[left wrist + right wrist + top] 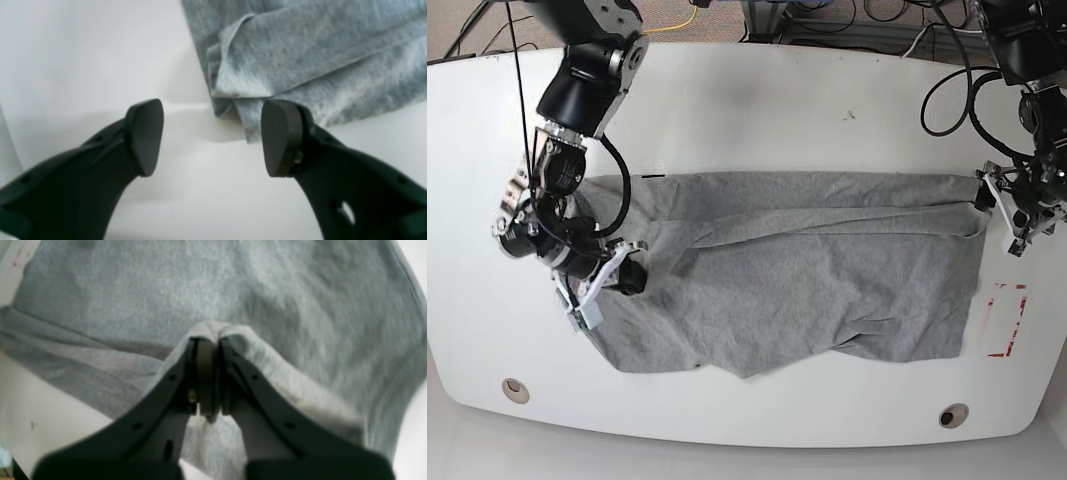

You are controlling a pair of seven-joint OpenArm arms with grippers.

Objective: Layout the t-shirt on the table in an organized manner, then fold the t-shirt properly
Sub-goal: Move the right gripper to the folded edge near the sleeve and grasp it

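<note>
One wrinkled heather-grey cotton t-shirt (797, 270) on my glossy white worktop (757, 110); right tool (207, 340) pinches it, left tool (212, 136) spread.

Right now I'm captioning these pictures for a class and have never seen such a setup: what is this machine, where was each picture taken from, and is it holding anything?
It is a robot with two arms, working at a white table. The overhead picture looks down on the whole scene: a grey t-shirt lies spread but wrinkled, beside a red tape rectangle.

The other two pictures come from cameras on the wrists, looking along each gripper.

The right gripper, at the left of the overhead picture, is pinched shut on a fold of the t-shirt.

The left gripper, at the right of the overhead picture, is open and holds nothing; it sits by a corner of the shirt.

Two round holes are in the tabletop.
</note>
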